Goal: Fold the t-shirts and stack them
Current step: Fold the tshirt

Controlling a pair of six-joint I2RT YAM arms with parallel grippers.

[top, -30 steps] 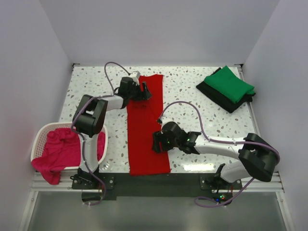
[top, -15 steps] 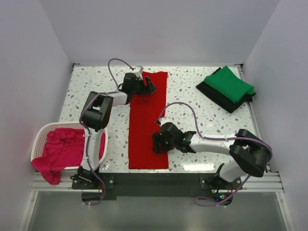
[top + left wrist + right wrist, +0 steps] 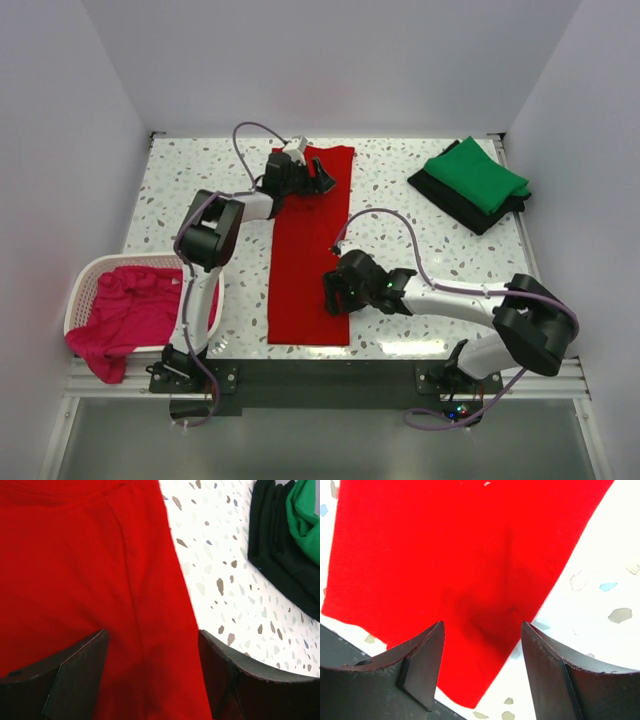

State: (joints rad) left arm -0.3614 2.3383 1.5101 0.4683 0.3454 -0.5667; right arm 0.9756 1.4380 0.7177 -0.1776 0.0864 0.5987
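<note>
The red t-shirt (image 3: pixel 305 260) lies flat on the table as a long narrow strip running from the far side to the near edge. My left gripper (image 3: pixel 325 183) is open over its far end, near the right edge of the cloth; in the left wrist view (image 3: pixel 151 632) red cloth (image 3: pixel 75 555) lies under and between the jaws. My right gripper (image 3: pixel 330 297) is open over the strip's near right edge; in the right wrist view (image 3: pixel 482 625) the red cloth (image 3: pixel 445 540) lies beneath. A folded green t-shirt (image 3: pixel 475 172) rests on a folded black one (image 3: pixel 460 205) at the back right. The magenta-pink t-shirt (image 3: pixel 125 310) is bunched in the basket.
The white lattice basket (image 3: pixel 100 262) stands at the near left by the left arm's base. The speckled table (image 3: pixel 400 190) is walled on three sides. The green and black stack also shows in the left wrist view (image 3: pixel 280 555).
The left gripper has moved right and farther back, and the far end of the red strip has shifted right with it. The right gripper has stayed near the near right edge.
</note>
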